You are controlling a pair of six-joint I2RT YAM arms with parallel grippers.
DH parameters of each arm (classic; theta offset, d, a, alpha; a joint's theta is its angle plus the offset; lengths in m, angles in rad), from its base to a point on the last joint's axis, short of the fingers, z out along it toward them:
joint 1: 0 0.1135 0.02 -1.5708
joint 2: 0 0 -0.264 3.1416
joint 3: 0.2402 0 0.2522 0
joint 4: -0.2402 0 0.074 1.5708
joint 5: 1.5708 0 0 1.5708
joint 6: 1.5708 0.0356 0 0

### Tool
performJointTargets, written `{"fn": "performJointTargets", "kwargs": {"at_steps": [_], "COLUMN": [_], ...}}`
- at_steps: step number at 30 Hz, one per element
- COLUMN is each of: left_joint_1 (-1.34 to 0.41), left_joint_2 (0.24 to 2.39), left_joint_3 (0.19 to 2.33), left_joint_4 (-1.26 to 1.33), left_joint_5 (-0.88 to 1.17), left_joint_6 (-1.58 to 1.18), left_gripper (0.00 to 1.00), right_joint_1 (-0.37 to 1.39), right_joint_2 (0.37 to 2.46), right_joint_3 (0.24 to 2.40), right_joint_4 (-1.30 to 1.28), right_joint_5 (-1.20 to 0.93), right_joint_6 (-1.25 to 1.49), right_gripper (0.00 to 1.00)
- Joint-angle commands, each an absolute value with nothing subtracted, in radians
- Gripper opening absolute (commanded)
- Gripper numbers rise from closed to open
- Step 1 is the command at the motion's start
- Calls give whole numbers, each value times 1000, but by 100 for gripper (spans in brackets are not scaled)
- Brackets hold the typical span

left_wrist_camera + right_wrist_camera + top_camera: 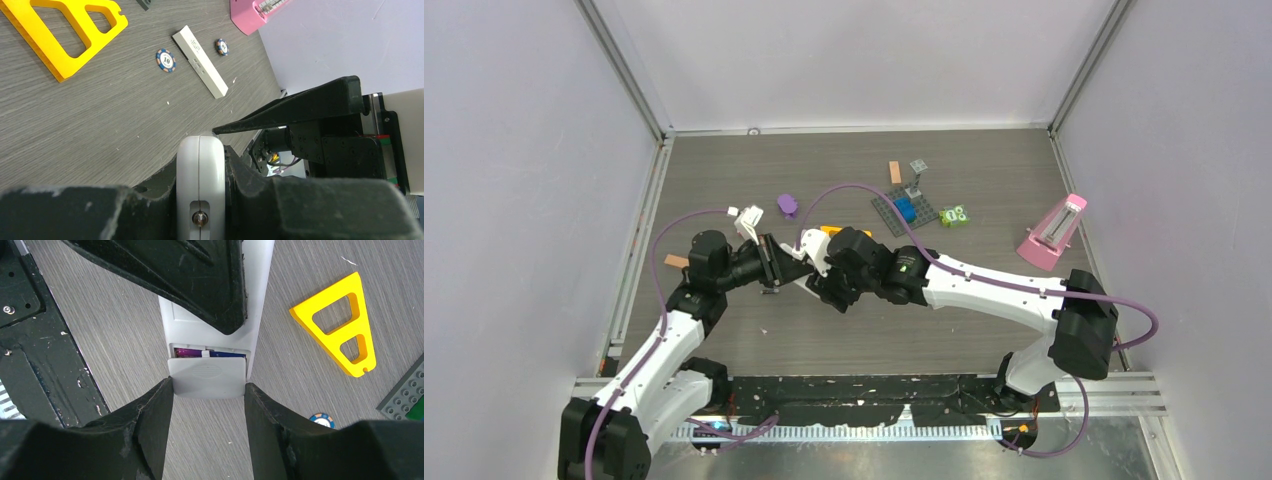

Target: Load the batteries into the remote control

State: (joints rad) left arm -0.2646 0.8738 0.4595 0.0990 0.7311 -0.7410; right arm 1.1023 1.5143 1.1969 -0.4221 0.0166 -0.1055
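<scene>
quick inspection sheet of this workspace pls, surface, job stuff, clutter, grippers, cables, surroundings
surface: dark wood-grain tabletop, no spills seen
job's things: white remote with its battery cover partly over the bay; purple-blue battery showing inside; other batteries not seen
clutter: yellow triangle frame, poker chips, white bar, pink metronome, brick plate, orange stick
grippers: left gripper jaws shut on the remote; right gripper jaws pinch the cover's sides
cables: purple cable arcs over the right arm, no snag seen
surroundings: white walls with metal corner posts; black strip and white toothed rail along the front edge
</scene>
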Motion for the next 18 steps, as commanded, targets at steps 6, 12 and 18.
{"fn": "performJointTargets", "kwargs": {"at_steps": [6,12,18], "left_joint_1": [-269,-268,-268], "left_joint_2": [846,850,848], "left_joint_3": [464,465,465], "left_joint_4": [126,124,115], "left_joint_5": [747,747,733], "left_joint_6": [-706,-704,-706], "left_gripper": [0,0,0], "right_joint_1": [1094,1092,1091], "right_joint_2": [1521,1522,1524], "right_joint_3": [1235,1240,1240], "right_joint_4": [-395,-384,-376], "right_joint_5": [36,37,43], "right_joint_6": [-91,-89,-86], "right_gripper": [37,37,37]}}
